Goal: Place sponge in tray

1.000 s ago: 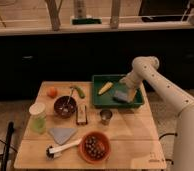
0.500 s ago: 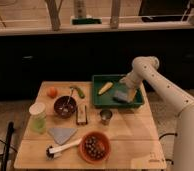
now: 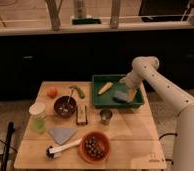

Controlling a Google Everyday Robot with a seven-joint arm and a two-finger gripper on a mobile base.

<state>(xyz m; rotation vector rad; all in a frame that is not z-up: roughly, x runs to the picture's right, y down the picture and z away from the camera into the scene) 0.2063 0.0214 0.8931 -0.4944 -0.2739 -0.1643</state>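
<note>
The gripper (image 3: pixel 128 93) sits right of centre in the frame, above the tray (image 3: pixel 97 98), at the end of the white arm (image 3: pixel 162 90) that reaches in from the right edge. Whether it is gripping or has let go, I cannot tell from here.

Now across the wooden table (image 3: pixel 132 136), left to right. Far left, a pale green cup (image 3: pixel 38 118) with a light lid. Above it, a small orange fruit (image 3: pixel 52 92). Below, a flat grey cloth (image 3: pixel 62 134), and beneath that a white-handled brush (image 3: pixel 63 148) near the lower left corner. Moving in, a dark bowl (image 3: pixel 65 106) with a utensil standing in it, a green pepper-like item (image 3: pixel 79 91) just above it, and a dark bar-shaped packet (image 3: pixel 82 114) beside it. Lower centre, the orange bowl (image 3: pixel 94 147) with dark round pieces in it. Then a small metal cup (image 3: pixel 106 117), just below the tray's front rim.

And here's the action: the dark green tray, upper centre-right. A yellow corn-like item (image 3: pixel 105 88) lies in its left half. The sponge (image 3: pixel 121 96), blue-grey, is inside the tray's right half, low against the floor and below the gripper.

By my judgement the carrying is done: the sponge is within the tray's rim. What looks left is the arm lifting clear without dragging the sponge back out.
</note>
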